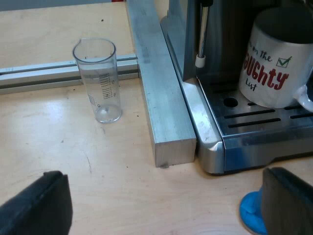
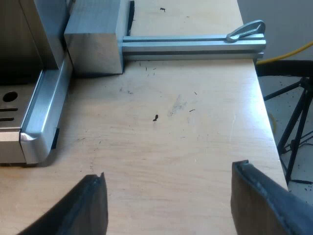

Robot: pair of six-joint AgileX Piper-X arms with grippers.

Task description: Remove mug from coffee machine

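Note:
A white mug (image 1: pixel 276 63) with red and black lettering stands upright on the drip tray (image 1: pixel 254 120) of the espresso machine (image 1: pixel 195 44). My left gripper (image 1: pixel 164 203) is open over the wooden table, short of the machine's corner, with nothing between its fingers (image 1: pixel 39 205). A blue tamper (image 1: pixel 253 213) sits on the table beside one left finger. My right gripper (image 2: pixel 168 203) is open above bare table, near the other corner of the machine's drip tray (image 2: pixel 29 132), and holds nothing.
An empty measuring glass (image 1: pixel 100 81) stands on the table beside a metal block (image 1: pixel 159 93) that runs along the machine's side. Metal rails (image 1: pixel 44 73) (image 2: pixel 190 44) lie across the table. The table edge (image 2: pixel 269 112) drops off near a tripod leg (image 2: pixel 296 127).

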